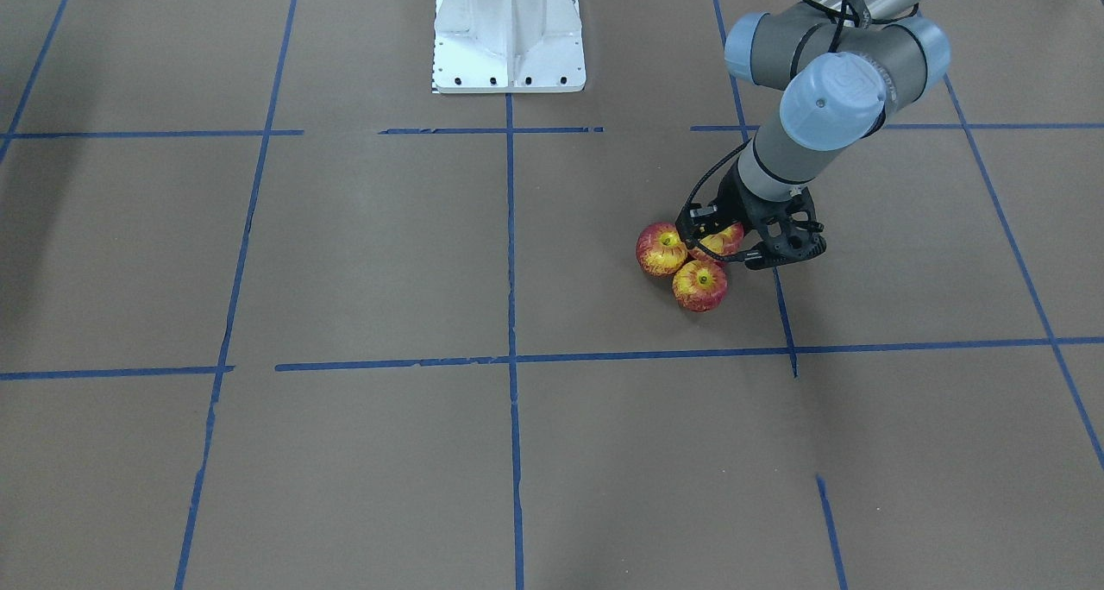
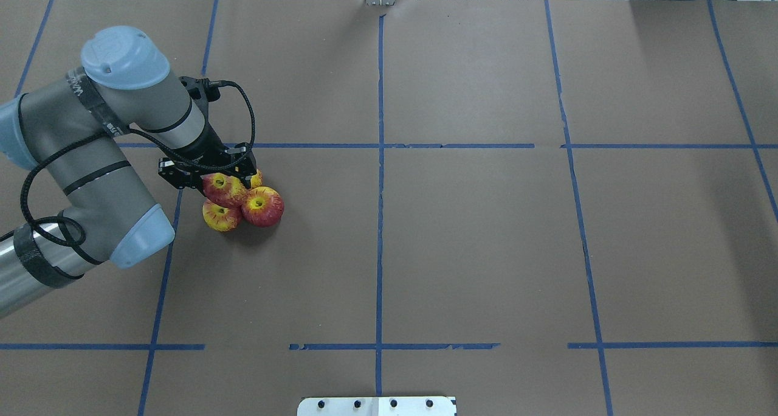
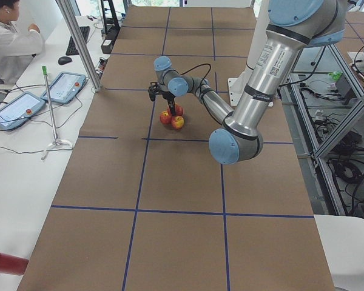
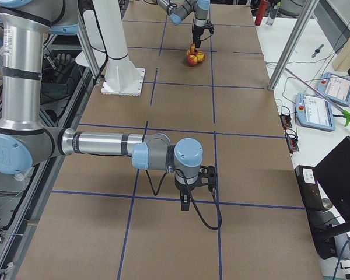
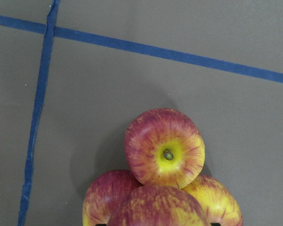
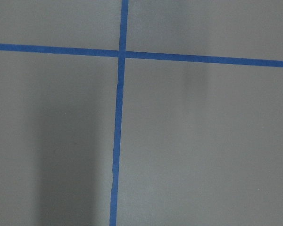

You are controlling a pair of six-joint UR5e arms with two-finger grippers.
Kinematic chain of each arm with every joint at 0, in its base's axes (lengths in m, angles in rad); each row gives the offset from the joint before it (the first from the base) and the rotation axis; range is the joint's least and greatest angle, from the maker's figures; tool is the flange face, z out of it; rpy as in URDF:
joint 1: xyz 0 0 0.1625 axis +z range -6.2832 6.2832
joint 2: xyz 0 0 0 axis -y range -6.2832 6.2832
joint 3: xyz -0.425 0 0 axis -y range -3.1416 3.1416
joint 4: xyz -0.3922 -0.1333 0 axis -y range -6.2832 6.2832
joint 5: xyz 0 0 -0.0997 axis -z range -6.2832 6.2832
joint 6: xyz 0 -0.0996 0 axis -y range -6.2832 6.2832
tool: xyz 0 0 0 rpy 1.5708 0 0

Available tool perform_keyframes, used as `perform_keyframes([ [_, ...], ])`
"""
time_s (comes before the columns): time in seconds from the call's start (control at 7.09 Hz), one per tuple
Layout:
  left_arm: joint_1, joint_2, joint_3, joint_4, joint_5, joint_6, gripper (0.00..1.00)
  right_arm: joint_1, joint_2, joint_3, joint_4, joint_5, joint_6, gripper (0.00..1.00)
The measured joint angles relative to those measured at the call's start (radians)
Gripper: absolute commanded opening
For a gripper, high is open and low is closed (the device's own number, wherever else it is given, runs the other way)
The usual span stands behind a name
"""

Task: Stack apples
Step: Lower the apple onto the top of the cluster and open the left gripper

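The left tool is down over the little pile, pointing straight down. It looks clamped on the top apple, one finger either side of it. That one sits right over the middle of the other three, which are bunched up touching each other on the brown counter, over on the robot's left side near a blue tape line. I can't tell whether the top apple is actually resting on them or hanging just above.

Of the bottom ones:
- the dimple-up apple is on the side toward the middle of the counter
- the yellower apple is on the robot's side
- the hidden apple is mostly under the tool, just a yellow sliver showing

The right tool hangs fingers-down over the counter, well apart from the pile, close to a tape crossing. Apart or together? Honestly can't tell, it's too small and dark from that end.
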Motion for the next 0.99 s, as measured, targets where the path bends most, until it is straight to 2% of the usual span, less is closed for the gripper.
perform_keyframes([
  [0.85, 0.011, -0.008, 0.010, -0.002, 0.002, 0.000, 0.02, 0.000, 0.000, 0.000, 0.000, 0.000, 0.000, 1.00],
  [0.99, 0.011, -0.008, 0.015, -0.003, 0.003, 0.001, 0.06, 0.000, 0.000, 0.000, 0.000, 0.000, 0.000, 1.00],
])
